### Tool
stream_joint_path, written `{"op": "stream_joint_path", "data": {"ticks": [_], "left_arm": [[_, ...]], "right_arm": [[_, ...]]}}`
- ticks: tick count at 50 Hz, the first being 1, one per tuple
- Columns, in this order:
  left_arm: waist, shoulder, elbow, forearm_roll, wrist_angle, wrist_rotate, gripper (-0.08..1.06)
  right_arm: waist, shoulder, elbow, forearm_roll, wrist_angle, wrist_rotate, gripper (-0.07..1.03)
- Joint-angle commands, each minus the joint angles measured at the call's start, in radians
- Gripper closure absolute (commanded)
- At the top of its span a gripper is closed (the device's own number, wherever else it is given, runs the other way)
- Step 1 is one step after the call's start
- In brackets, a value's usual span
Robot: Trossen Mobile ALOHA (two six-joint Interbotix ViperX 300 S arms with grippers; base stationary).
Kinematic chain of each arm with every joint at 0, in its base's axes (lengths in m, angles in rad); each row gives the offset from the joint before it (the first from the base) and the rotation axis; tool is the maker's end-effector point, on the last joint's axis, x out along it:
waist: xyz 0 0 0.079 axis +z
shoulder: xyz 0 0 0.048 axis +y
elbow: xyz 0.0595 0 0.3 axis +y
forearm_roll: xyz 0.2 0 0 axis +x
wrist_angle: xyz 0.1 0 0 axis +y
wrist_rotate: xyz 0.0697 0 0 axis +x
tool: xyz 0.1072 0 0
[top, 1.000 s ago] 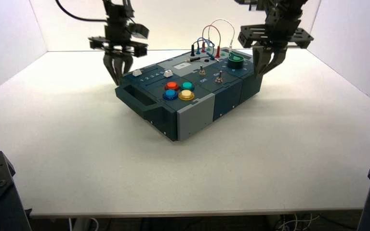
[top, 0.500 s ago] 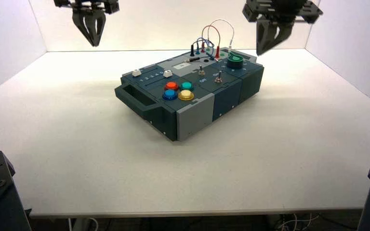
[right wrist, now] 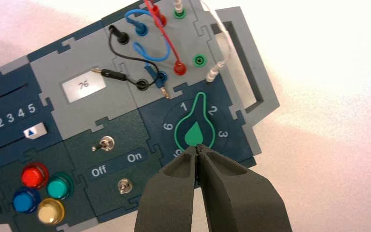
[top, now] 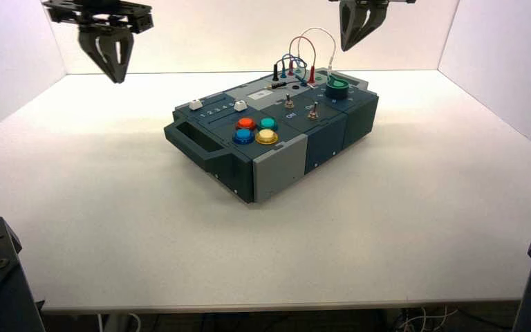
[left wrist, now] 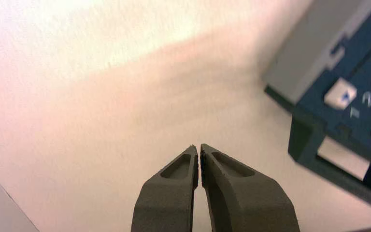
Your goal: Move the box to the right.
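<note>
The long dark blue and grey panel box [top: 273, 135] lay diagonally; both pincers hung above it, fingers together, empty: left gripper [top: 113, 68] beyond its handle end, right gripper [top: 357, 34] nearer, over its green-knob end.

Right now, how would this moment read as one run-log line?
box: resting on table, untouched | left gripper: raised, off the box's handle end, holding nothing | right gripper: shut, raised above green knob end

The box [top: 276, 138] is mostly dark blue with light grey panels, sitting on a plain white table [top: 401, 228]. Four round buttons: red [right wrist: 35, 176], teal [right wrist: 60, 187], blue [right wrist: 26, 200], yellow [right wrist: 50, 211]. Knob [right wrist: 194, 130] is green. Wires [right wrist: 149, 53] are red, blue, black and white. Both grippers are dark grey, the left gripper [left wrist: 199, 154] and the right gripper [right wrist: 196, 152].
</note>
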Motion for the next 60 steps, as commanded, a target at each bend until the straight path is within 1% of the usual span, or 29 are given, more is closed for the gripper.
{"op": "stream_joint_path", "data": {"ticks": [1, 7, 11, 12, 14, 16, 17, 18, 20, 21, 22, 24, 26, 31, 37, 46, 52, 60], "left_arm": [[-0.005, -0.12, 0.031, -0.011, -0.021, -0.002, 0.9], [-0.006, -0.212, 0.055, -0.02, -0.025, -0.005, 0.85], [-0.009, -0.247, 0.066, -0.026, -0.023, -0.006, 0.81], [-0.011, -0.252, 0.067, -0.028, -0.021, -0.008, 0.8], [-0.017, -0.258, 0.069, -0.04, -0.014, -0.012, 0.74], [-0.026, -0.259, 0.072, -0.049, -0.014, -0.012, 0.68], [-0.034, -0.261, 0.074, -0.052, -0.014, -0.012, 0.64], [-0.041, -0.262, 0.078, -0.055, -0.014, -0.012, 0.6], [-0.06, -0.264, 0.087, -0.055, -0.014, -0.014, 0.53], [-0.064, -0.264, 0.091, -0.055, -0.012, -0.012, 0.51], [-0.075, -0.264, 0.098, -0.055, -0.014, -0.012, 0.49], [-0.092, -0.264, 0.107, -0.055, -0.015, -0.012, 0.48], [-0.11, -0.265, 0.123, -0.055, -0.025, -0.012, 0.48], [-0.147, -0.267, 0.163, -0.055, -0.064, -0.012, 0.48], [-0.166, -0.267, 0.195, -0.055, -0.106, -0.014, 0.48], [-0.179, -0.268, 0.199, -0.057, -0.118, -0.014, 0.48], [-0.184, -0.276, 0.199, -0.055, -0.129, -0.014, 0.48], [-0.193, -0.282, 0.195, -0.055, -0.133, -0.009, 0.48]], "right_arm": [[0.011, -0.071, 0.021, 0.0, -0.017, -0.002, 0.98], [0.023, -0.15, 0.084, -0.002, -0.035, -0.006, 0.98], [0.038, -0.213, 0.127, -0.002, -0.046, -0.009, 0.97], [0.041, -0.23, 0.14, 0.0, -0.048, -0.009, 0.95], [0.051, -0.258, 0.156, 0.0, -0.051, -0.009, 0.91], [0.063, -0.288, 0.179, 0.0, -0.051, -0.009, 0.81], [0.071, -0.305, 0.19, 0.0, -0.051, -0.008, 0.74], [0.075, -0.313, 0.196, 0.0, -0.049, -0.006, 0.7], [0.095, -0.345, 0.219, 0.003, -0.046, -0.003, 0.54], [0.104, -0.36, 0.23, 0.003, -0.043, 0.0, 0.47], [0.115, -0.376, 0.241, 0.003, -0.038, 0.005, 0.41], [0.126, -0.399, 0.259, 0.006, -0.034, 0.017, 0.39], [0.143, -0.428, 0.282, 0.008, -0.031, 0.028, 0.39], [0.156, -0.483, 0.328, 0.012, -0.025, 0.049, 0.39], [0.156, -0.554, 0.382, 0.032, -0.02, 0.063, 0.41], [0.156, -0.63, 0.425, 0.052, -0.02, 0.066, 0.48], [0.156, -0.66, 0.442, 0.061, -0.02, 0.066, 0.48], [0.156, -0.675, 0.457, 0.061, -0.02, 0.063, 0.48]]}}
